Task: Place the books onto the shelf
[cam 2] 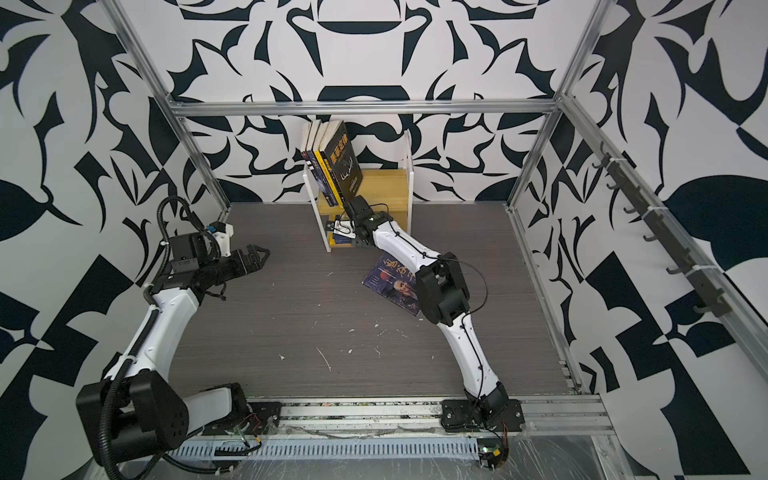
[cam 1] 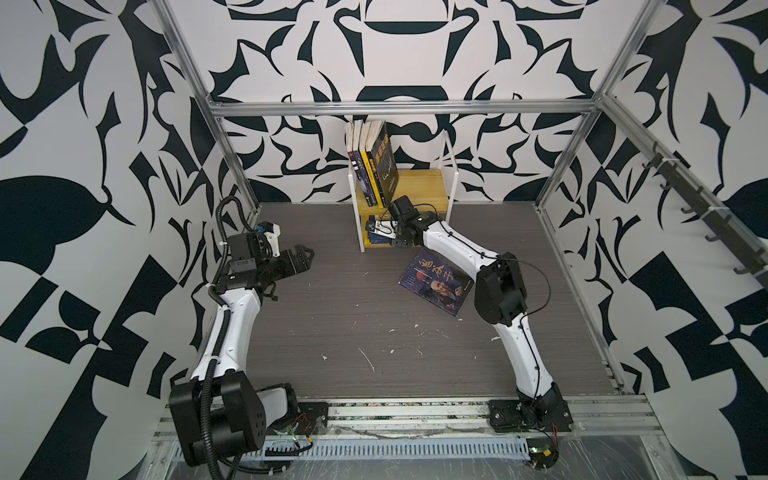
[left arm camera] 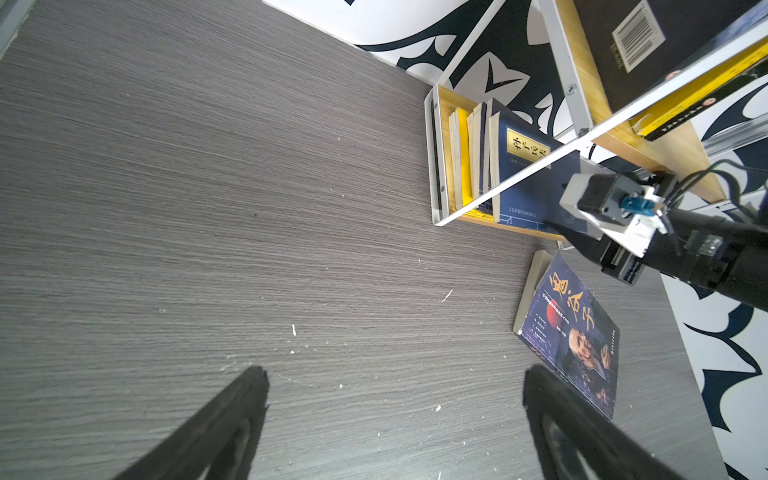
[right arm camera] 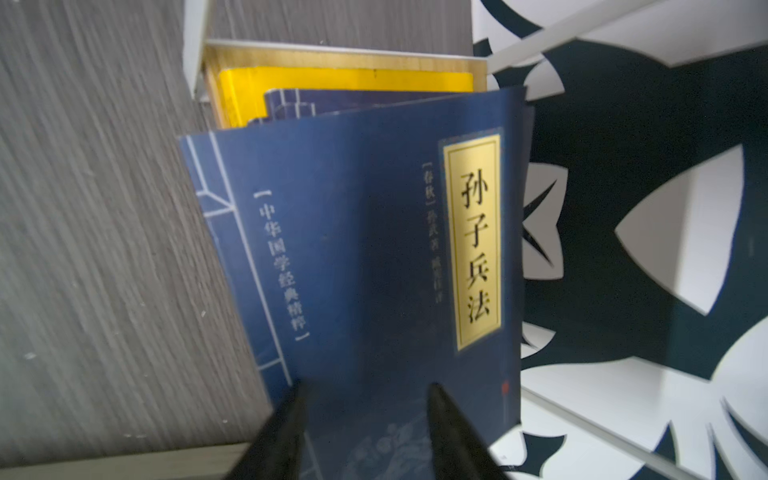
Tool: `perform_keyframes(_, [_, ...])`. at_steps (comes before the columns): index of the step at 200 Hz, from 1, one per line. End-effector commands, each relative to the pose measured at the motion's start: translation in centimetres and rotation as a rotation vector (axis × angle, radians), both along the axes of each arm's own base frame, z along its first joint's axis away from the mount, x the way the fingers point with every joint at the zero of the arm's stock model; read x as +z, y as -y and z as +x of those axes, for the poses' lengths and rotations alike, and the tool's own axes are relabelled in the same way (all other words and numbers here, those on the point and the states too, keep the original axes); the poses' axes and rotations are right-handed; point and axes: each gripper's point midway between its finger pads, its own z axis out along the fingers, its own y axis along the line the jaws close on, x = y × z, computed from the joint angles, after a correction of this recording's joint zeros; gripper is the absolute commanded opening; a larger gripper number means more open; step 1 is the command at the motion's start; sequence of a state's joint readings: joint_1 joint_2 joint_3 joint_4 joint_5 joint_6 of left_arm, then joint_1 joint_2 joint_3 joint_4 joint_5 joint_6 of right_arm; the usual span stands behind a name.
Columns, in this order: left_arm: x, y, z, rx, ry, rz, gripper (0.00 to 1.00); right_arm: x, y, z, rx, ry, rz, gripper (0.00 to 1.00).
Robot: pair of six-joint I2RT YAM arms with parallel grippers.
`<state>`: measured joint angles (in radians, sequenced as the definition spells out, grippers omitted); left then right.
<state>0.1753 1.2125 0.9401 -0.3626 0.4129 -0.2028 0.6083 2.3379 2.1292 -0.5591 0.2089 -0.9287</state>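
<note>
Your left tool point(cam 1: 303, 258) hangs wide open over the bench point(cam 1: 332, 316), well apart from the shelf point(cam 1: 451, 183) and out off its left front. Closer in, a dark blue book point(cam 1: 436, 280) lies flat and cover up on the bench just in front of the shelf's right foot, one corner tucked under your right arm point(cam 1: 453, 243). Now the right tool point(right arm camera: 365, 386) is in at the shelf's lower tier, fingers parted with a clear gap, tips at the face of a navy book point(right arm camera: 353, 249) with a yellow title label. I can't tell whether they touch it. Behind it stand more navy covers and a yellow book point(right arm camera: 345, 81), against the shelf's left side. Up on the top tier, a row of books point(cam 1: 365, 166) leans together at the left end, with a black book point(cam 1: 386, 166) outermost.
</note>
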Motion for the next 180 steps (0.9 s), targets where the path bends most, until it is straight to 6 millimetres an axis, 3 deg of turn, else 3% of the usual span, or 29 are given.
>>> perform_keyframes(1, [0.5, 0.0, -0.1, -0.004, 0.016, -0.009, 0.99, 3.6, -0.7, 0.0, 0.033, 0.025, 0.078, 0.67])
perform_keyframes(28, [0.3, 0.1, -0.1, -0.004, 0.012, -0.015, 1.0, 3.2, -1.1, -1.3, 0.063, -0.023, 0.097, 0.78])
perform_keyframes(60, [0.3, 0.0, -0.1, -0.003, 0.014, -0.014, 1.0, 1.9, -1.1, -0.7, 0.041, -0.019, 0.084, 0.79])
perform_keyframes(110, [0.4, 0.0, -0.1, -0.002, 0.015, -0.013, 0.99, 2.0, -1.4, 1.3, 0.005, 0.053, 0.088, 0.55])
perform_keyframes(180, [0.2, -0.1, -0.1, 0.0, 0.012, -0.014, 1.0, 3.1, -1.9, 2.3, 0.001, 0.092, 0.121, 0.36])
